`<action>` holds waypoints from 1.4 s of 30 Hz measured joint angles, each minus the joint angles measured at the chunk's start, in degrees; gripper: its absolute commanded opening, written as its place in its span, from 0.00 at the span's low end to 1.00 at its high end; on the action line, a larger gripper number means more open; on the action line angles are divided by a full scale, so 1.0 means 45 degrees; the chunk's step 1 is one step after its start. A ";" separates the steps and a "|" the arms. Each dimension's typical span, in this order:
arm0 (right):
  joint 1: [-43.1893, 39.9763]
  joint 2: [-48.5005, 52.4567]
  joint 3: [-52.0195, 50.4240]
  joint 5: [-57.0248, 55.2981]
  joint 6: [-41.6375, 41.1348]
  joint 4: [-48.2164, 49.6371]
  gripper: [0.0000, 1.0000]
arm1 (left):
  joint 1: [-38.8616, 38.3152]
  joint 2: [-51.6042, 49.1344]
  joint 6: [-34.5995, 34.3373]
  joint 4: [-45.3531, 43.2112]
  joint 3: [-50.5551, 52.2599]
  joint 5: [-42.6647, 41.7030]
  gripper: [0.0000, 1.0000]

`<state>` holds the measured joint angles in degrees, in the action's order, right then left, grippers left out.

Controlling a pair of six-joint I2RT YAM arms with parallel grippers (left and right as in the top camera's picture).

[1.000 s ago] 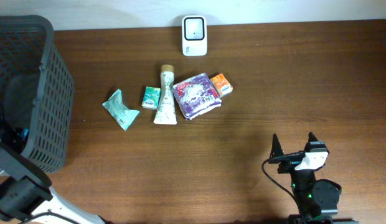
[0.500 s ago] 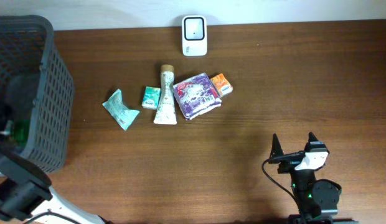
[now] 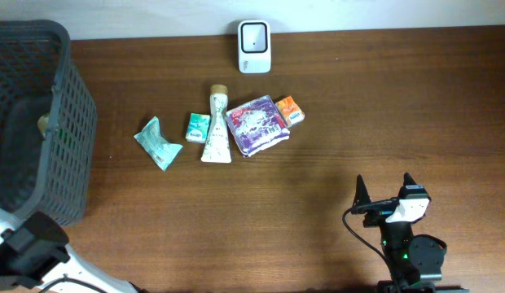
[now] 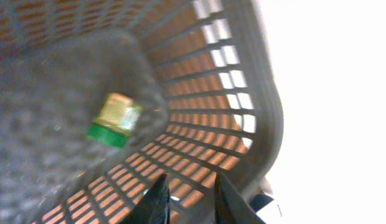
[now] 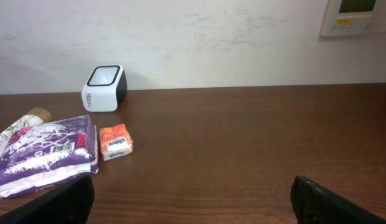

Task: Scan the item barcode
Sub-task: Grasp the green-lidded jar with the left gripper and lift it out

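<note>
In the overhead view, small bottle (image 3: 47, 124) lies in basket (image 3: 73, 98), scanner (image 3: 254, 46) at the far edge. Left wrist: left gripper (image 4: 190, 179) partly spread, empty, aimed into basket. Right wrist: right gripper (image 5: 193, 182) wide apart, empty. Probably best to grab purple pack (image 5: 47, 152) by its edge, barcode uncovered.

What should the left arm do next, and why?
Probably swing out of the basket toward the teal packet. The left fingers hang empty over the basket, a green-and-gold item already lies inside, and the teal packet is the table item nearest the basket.
</note>
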<state>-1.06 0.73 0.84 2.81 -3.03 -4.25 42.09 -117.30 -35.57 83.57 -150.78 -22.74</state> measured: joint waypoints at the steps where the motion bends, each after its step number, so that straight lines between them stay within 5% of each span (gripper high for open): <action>1: 0.0000 0.0000 0.0000 -0.0005 -0.0005 0.0000 0.99 | -0.0058 0.0024 0.0092 0.0000 -0.0189 0.0024 0.61; 8: 0.0000 0.0000 0.0000 -0.0005 -0.0010 0.0000 0.99 | -0.0257 0.0257 0.0384 0.0068 -0.0461 0.0821 0.81; 17: 0.0000 0.0000 0.0000 -0.0005 -0.0005 0.0000 0.99 | -0.0267 -0.0529 0.2905 -0.0155 -0.0461 0.2438 0.74; 26: 0.0000 0.0000 0.0000 0.0000 0.0000 0.0005 0.99 | -0.0539 -0.2924 0.5202 -0.0092 -0.0442 0.3007 0.82; 29: 0.0000 0.0000 0.0000 -0.0005 -0.0005 0.0000 0.99 | -0.1030 -0.3211 0.6144 -0.0223 -0.0437 0.3016 0.99; 42: 0.0000 0.0000 0.0000 -0.0005 -0.0010 0.0000 0.99 | -0.1404 -0.3803 0.9374 -0.0704 0.1224 0.4935 0.94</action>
<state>-1.06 0.73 0.84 2.79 -3.07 -4.25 35.77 -134.41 6.61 80.40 -145.27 -0.54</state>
